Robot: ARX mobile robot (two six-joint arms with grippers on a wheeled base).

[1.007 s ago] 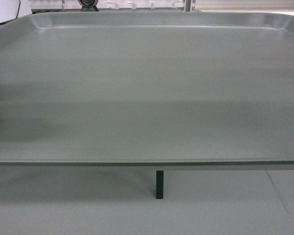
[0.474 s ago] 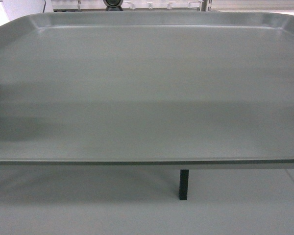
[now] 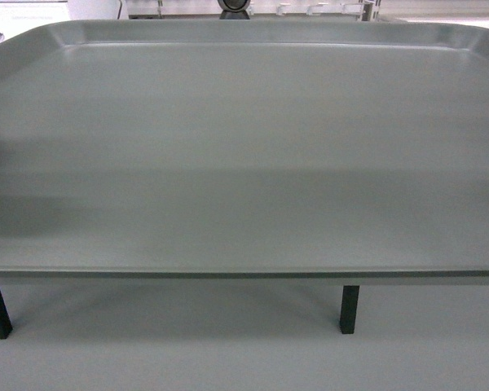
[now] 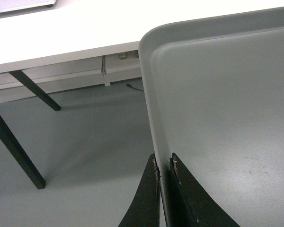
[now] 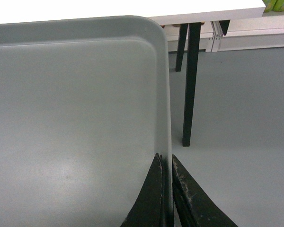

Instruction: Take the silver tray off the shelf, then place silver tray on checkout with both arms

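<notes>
Two blocky black grippers pinch the large rectangular dull grey-silver metal tray (image 3: pixel 244 155) by its opposite short edges, holding it level in the air. In the left wrist view, the left gripper (image 4: pixel 164 163) reaches up from the near bottom edge of the picture, its two tapered black fingers (image 4: pixel 146 198) pressed together on the tray's left rim, one finger outside the rim and one inside on the flat bottom. In the right wrist view, the right gripper (image 5: pixel 167 161) does the same on the right rim, with one scuffed black finger (image 5: pixel 191 201) outside and the other inside, the thin rim clamped between them.

From the head camera the tray fills nearly the whole picture, its near rim running straight across low down and its far rim with rounded corners close to the top. Below it lies grey floor (image 3: pixel 228 358), on which two black square table legs (image 3: pixel 349 309) stand. Both wrist views show the tray's far corners still short of the near edge of the plain smooth white counter top (image 4: pixel 61 33), while the tray hangs above the floor. That white top rests on black legs (image 5: pixel 189 85).
</notes>
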